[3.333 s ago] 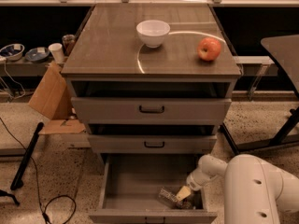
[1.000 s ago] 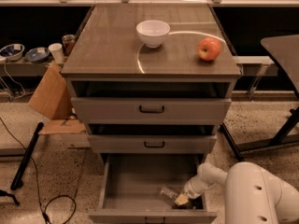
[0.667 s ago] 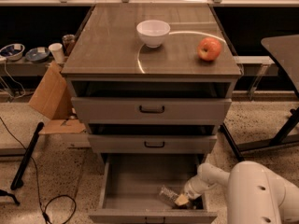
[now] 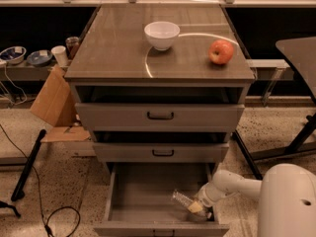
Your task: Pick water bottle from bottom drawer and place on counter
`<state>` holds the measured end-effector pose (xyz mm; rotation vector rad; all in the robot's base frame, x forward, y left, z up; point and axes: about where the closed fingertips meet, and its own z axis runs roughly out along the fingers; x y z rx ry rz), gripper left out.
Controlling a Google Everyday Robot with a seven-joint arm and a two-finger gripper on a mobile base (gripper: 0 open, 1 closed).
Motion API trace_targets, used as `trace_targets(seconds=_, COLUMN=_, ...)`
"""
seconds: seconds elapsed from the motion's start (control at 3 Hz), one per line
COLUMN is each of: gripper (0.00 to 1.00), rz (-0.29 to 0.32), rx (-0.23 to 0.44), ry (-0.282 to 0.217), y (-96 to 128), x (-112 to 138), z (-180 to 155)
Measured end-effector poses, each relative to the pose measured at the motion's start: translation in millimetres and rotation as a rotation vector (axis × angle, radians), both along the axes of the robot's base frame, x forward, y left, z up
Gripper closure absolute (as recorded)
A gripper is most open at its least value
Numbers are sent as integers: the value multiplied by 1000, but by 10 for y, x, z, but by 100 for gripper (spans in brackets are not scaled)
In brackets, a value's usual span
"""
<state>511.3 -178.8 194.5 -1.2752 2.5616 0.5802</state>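
Observation:
The bottom drawer (image 4: 143, 196) is pulled open at the foot of the grey cabinet. The water bottle (image 4: 182, 200) is held tilted in my gripper at the right, clear and ribbed. My gripper (image 4: 197, 208) reaches down into the drawer's right front corner from my white arm (image 4: 237, 184) and sits at the bottle's lower end, its yellowish tip against it. The counter (image 4: 113, 43) is the cabinet's glossy top with a pale arc.
A white bowl (image 4: 162, 35) and a red apple (image 4: 221, 52) stand on the counter. Two upper drawers (image 4: 160, 115) with black handles are slightly open. A cardboard box (image 4: 52, 102), black cables and a dark table (image 4: 301, 53) flank the cabinet.
My arm has risen a little in the drawer since the earliest frame. The bottle has risen with it.

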Motion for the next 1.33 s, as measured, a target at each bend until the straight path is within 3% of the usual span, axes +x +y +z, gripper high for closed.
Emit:
trace_targets(seconds=0.67, gripper=100, rz=4, rx=-70, ry=-121, y=-62, x=-1, z=902)
trace_targets(seconds=1.33, gripper=100, rz=49, rx=-123, ry=-164, y=-107, x=-63, z=2004)
